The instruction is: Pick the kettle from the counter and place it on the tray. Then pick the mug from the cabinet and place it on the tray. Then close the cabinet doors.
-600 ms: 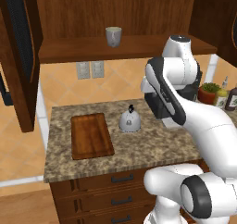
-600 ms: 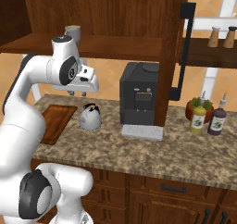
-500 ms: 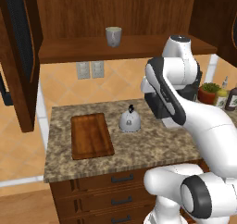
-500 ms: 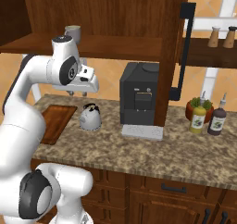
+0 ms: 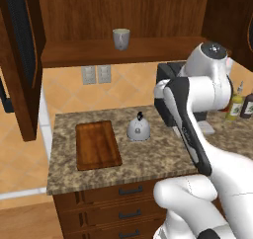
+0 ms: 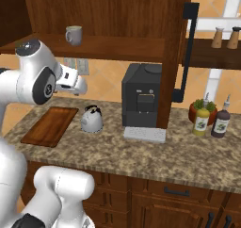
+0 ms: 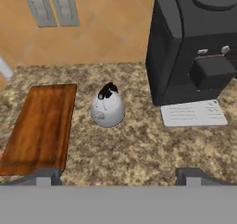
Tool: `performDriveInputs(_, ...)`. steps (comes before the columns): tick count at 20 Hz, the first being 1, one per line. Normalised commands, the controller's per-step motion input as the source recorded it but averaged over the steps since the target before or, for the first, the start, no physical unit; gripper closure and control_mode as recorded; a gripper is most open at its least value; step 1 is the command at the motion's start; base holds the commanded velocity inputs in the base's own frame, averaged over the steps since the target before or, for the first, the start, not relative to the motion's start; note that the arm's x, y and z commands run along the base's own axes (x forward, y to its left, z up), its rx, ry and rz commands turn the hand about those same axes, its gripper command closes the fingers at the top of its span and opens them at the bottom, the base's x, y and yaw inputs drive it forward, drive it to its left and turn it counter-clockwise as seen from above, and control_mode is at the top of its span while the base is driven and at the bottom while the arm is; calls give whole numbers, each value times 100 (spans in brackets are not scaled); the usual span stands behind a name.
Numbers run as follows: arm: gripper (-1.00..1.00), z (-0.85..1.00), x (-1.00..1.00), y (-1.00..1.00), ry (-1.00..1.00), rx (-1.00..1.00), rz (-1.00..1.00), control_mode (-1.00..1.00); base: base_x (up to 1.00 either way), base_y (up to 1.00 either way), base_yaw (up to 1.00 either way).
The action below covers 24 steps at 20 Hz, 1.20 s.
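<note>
Kettle [image 7: 108, 109], squat silver dome, sits on speckled granite counter [image 7: 139, 149].

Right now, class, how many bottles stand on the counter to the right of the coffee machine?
2. A yellow-green bottle and a dark brown bottle stand side by side at the counter's right end, before a red plant pot. Others could be hidden.
</note>
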Motion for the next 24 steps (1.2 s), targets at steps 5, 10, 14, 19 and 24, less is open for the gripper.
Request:
performDriveInputs(5,-100,95,-34,49,-54,7,-22,-100,0,0,0)
performDriveInputs(10,-100,45,28,61,-36,7,-8,-100,0,0,0)
performDriveInputs(14,-100,-1,3,9,-1,-1,1,-100,0,0,0)
performDriveInputs(19,-100,0,43,-3,-4,1,2,-100,0,0,0)
performDriveInputs(24,-100,0,22,-1,-10,5,1,-100,0,0,0)
